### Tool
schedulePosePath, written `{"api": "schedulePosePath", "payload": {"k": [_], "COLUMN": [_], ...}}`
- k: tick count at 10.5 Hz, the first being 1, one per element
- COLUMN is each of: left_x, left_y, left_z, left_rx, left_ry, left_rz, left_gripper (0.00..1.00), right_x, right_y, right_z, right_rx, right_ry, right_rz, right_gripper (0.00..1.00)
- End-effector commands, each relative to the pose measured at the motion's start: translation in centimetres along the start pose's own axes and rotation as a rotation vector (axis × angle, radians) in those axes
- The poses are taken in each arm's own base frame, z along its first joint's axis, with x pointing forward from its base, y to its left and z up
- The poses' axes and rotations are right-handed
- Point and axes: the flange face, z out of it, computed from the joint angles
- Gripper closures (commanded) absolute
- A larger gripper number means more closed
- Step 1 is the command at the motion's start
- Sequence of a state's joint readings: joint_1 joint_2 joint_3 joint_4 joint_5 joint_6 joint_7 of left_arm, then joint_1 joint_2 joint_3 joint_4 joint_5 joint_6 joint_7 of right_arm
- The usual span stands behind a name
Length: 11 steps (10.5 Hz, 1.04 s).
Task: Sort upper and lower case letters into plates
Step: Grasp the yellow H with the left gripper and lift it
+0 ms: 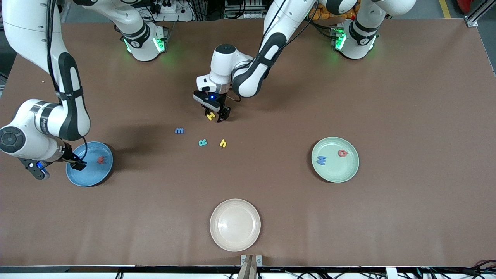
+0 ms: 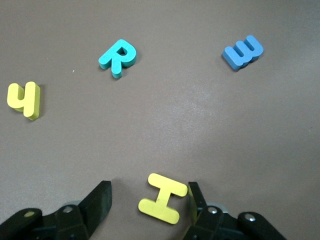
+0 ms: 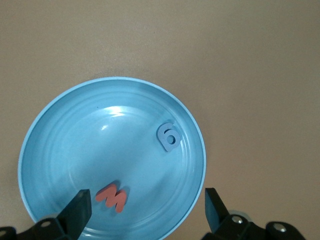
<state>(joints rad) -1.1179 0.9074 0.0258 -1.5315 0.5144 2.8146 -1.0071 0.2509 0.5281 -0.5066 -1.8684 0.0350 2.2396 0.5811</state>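
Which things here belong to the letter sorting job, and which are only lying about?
Job: blue plate, green plate, yellow H between the left gripper fingers, blue m, teal R, yellow h.
Lying about: cream plate.

You are seeing three letters (image 1: 201, 138) lying mid-bench, one plate (image 1: 90, 179) sitting toward the right arm's end, another plate (image 1: 335, 172) toward the left arm's, each holding two letters.
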Motion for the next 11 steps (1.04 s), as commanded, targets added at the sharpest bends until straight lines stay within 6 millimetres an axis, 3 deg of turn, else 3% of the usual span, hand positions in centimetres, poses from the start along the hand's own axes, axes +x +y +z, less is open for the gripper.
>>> {"api": "schedulePosePath", "payload": {"k": [1,5,11], "left_x": [-0.4,-0.1,0.0], "left_y": [0.1,0.0,-0.3], "left_z": [0.4,0.3,0.4], "left_rx": [0.014,0.015,0.02], "left_ry": [-0.002,0.001,-0.005], "left_rz": [0.006,0.007,-0.007], "left_gripper": [0.41,0.55,0.83], "right_x": [0.3,0.1,-2.1], "right_y": [-0.1,-0.2,-2.8], "right_z": [-0.1,-0.1,0.0], "right_rx": [-0.008,-0.011,0.001], "right_ry": [0.001,-0.003,-0.021], "right_rz": [-0.014,-0.016,0.036], "right_gripper": [0.0,0.0,0.0]}}
